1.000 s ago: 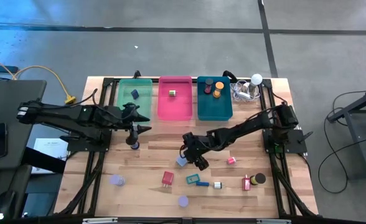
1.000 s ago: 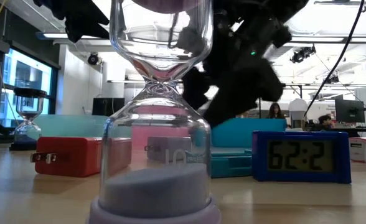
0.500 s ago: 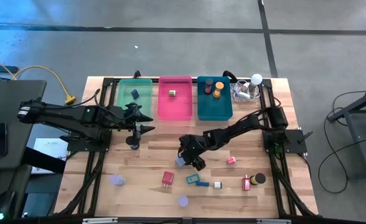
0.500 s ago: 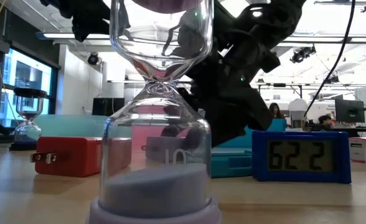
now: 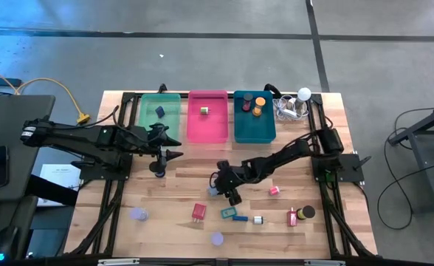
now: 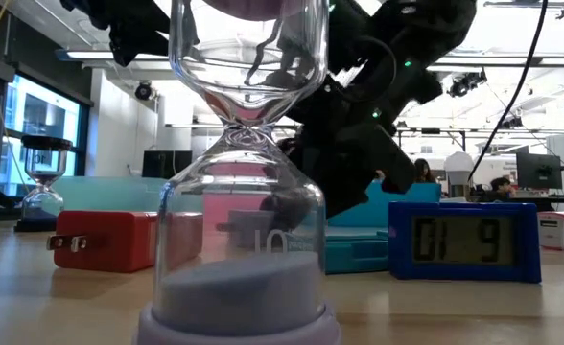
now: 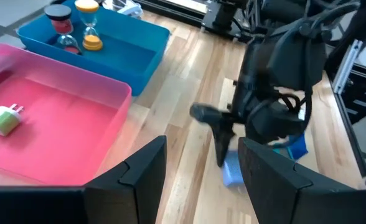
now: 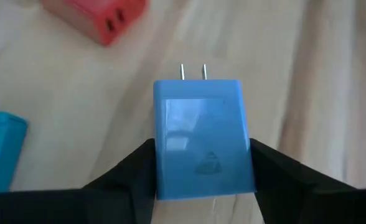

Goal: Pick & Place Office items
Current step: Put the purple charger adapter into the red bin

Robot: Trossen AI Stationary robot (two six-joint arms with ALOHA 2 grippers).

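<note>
A light-blue plug adapter (image 8: pixel 201 140), lying on the table (image 5: pixel 173 199) near its middle, is pinched between the fingers of the right tool (image 5: pixel 215 187). The left tool (image 5: pixel 174 143) is held spread beside the green tray (image 5: pixel 145 118).

Two matte-black jointed arms (image 5: pixel 91 140), black cables along links, small green indicator light.

Right gripper (image 5: pixel 218 186) lowered mid-counter, arm stretched across, jaws pressed against both sides of blue plug block. Left gripper (image 5: pixel 174 142) held raised, jaws parted.
</note>
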